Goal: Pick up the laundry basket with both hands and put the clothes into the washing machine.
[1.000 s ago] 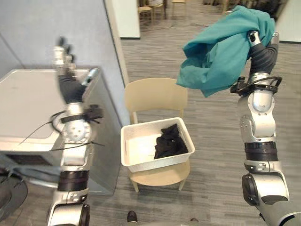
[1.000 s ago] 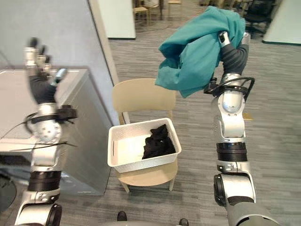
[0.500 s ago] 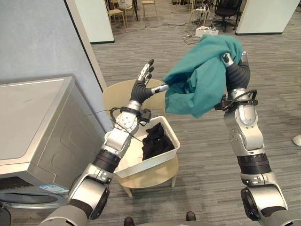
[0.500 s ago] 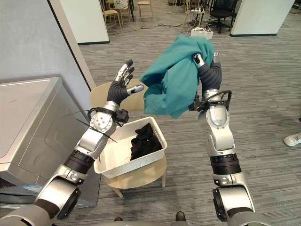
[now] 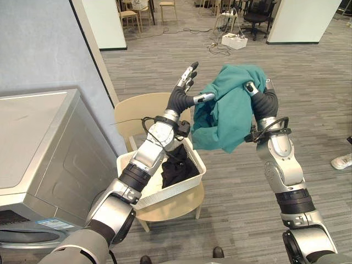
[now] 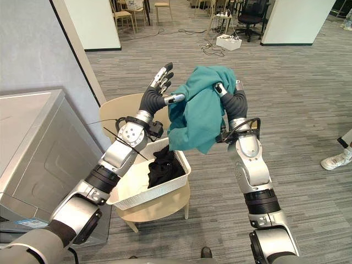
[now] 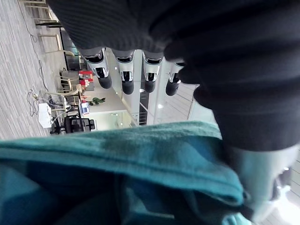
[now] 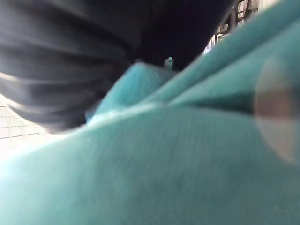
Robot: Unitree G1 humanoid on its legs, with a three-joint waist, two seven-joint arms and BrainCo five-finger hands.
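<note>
right hand (image 5: 263, 99): raised, fingers curled into a teal garment (image 5: 223, 118), gripping it; the cloth hangs long-axis downward over the far right corner of the basket.
left hand (image 5: 181, 99): open, fingers straight, thumb tip at the garment's near edge.
laundry basket (image 5: 176, 188): on the chair (image 5: 135, 115) seat, black garment (image 5: 177, 165) inside.
washing machine (image 5: 38, 143): well apart to the left of the held garment, on the left hand's side.

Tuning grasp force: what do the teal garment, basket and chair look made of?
The teal garment: soft matte fabric, hanging in loose folds. The basket: likely white plastic, with perforated lattice walls. The chair: pale wood, probably plywood, with a smooth curved backrest.
</note>
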